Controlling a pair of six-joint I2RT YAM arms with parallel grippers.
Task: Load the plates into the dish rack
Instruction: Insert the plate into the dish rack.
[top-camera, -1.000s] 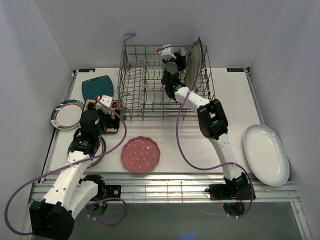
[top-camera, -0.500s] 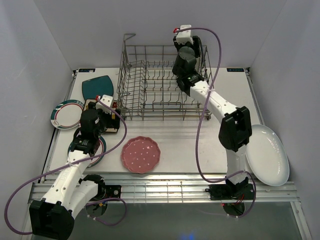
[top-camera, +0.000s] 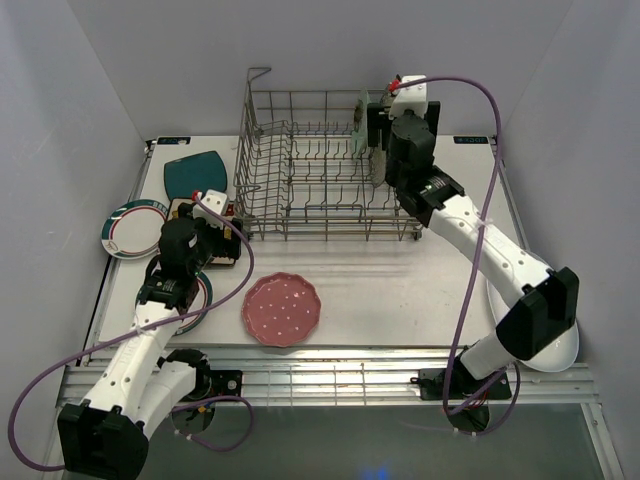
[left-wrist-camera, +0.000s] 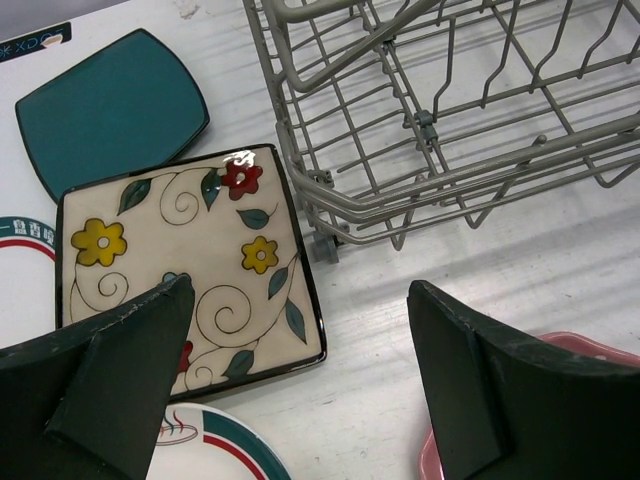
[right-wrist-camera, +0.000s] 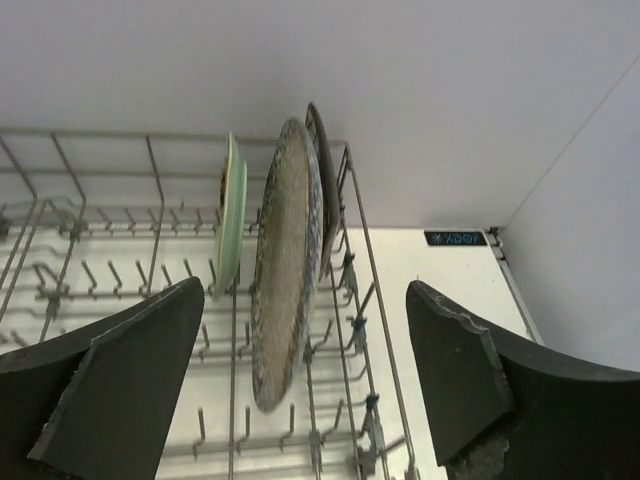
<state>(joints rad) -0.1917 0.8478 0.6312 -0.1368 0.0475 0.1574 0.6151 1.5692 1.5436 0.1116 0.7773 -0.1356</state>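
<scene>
Your right gripper (right-wrist-camera: 305, 290) has backed out of the dish rack (top-camera: 262, 180), jaws wide and empty, the speckled plate (right-wrist-camera: 283, 270) standing at its right end, so the pink plate (top-camera: 283, 309) looks next.

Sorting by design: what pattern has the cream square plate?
Flowers and vines on the plate; left wrist view.

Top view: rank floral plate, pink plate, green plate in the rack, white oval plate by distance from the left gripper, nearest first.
1. Floral plate: directly under the left gripper, on the left side of the table.
2. Pink plate: front centre, to the gripper's right.
3. Green plate: upright near the right end of the dish rack, at the back.
4. White oval plate: far right edge.
</scene>
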